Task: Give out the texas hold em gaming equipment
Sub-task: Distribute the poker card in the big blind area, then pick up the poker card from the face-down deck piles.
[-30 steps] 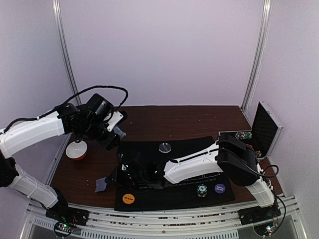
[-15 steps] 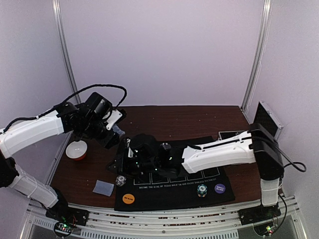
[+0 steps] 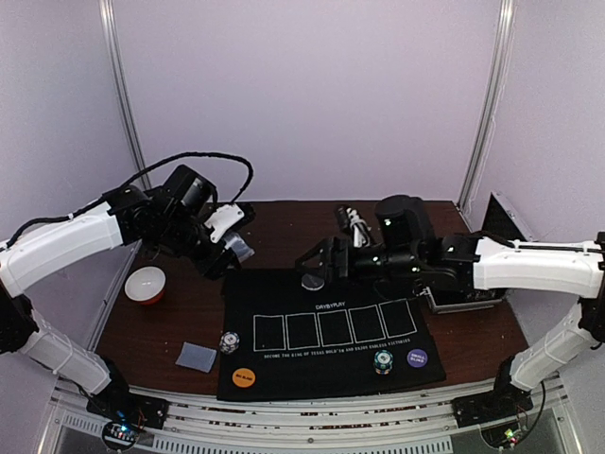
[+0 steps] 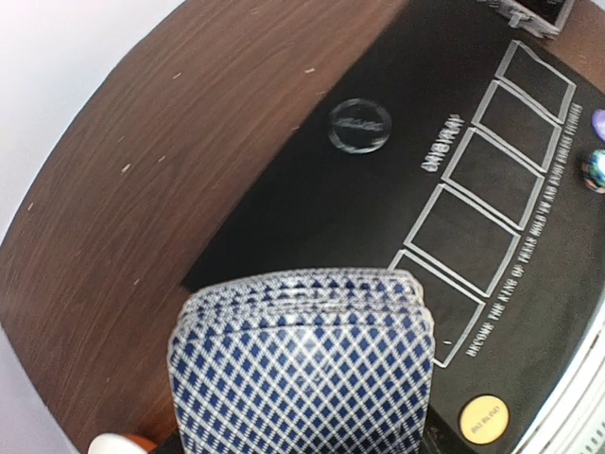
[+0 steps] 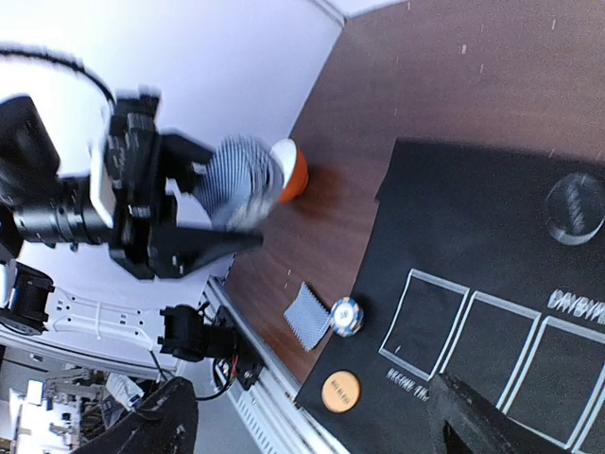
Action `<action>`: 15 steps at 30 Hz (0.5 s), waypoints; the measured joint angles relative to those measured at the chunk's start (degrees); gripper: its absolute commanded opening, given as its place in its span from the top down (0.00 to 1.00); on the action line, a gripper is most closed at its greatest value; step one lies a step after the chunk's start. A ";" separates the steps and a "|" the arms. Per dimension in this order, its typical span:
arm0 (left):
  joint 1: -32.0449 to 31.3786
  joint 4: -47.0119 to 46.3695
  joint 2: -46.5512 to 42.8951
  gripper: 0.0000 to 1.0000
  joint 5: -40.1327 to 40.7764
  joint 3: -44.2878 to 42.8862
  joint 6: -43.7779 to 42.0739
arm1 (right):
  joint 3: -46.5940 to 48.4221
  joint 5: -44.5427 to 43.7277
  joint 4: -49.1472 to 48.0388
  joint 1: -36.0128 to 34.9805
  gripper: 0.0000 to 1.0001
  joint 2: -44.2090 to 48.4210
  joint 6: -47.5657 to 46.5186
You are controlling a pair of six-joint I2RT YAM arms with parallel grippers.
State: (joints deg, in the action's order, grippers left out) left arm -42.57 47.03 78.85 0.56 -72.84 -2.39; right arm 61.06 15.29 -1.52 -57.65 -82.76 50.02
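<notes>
Blue-check deck [image 4: 302, 369] was held up at L, slightly fanned. One card [image 3: 197, 357] lay face-down on table [image 3: 378, 227] w/ chip stack [image 3: 228, 341] beside. Orange disc [image 3: 244, 377], 2nd stack [image 3: 382, 361], purple disc [image 3: 417, 358] sat along near edge of mat [image 3: 284, 293]; clear disc [image 3: 312, 281] at far edge.

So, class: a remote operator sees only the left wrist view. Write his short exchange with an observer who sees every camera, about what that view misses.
Operator: My stack of blue-grey-backed playing cards fills my view. Is any card lying on the brown wooden table?
Observer: Yes, one blue-grey-backed card lies flat there, left of the black mat.
Operator: Where is the right gripper?
Observer: It hangs open near the mat's far edge, close to the clear round dealer disc.
</notes>
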 measured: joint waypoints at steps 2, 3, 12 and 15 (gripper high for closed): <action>-1.90 0.37 0.02 0.46 -2.14 -0.35 -1.86 | -1.36 3.02 -0.74 4.74 0.05 3.93 -1.97; -3.10 0.48 0.02 0.45 -2.43 -0.42 -2.21 | -1.40 4.26 -1.20 7.04 0.02 4.85 -3.17; -14.47 3.19 2.23 0.46 -7.15 -4.96 -9.31 | 3.37 17.90 -2.16 9.86 0.00 -4.17 -10.91; -14.10 3.61 3.06 0.46 -7.91 -6.47 -10.36 | 3.08 22.12 -4.44 9.81 0.00 -6.34 -10.84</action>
State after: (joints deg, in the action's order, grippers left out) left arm -56.66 50.63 81.91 -7.35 -79.31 -12.75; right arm 64.14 37.41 -5.96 -47.83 -89.10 39.18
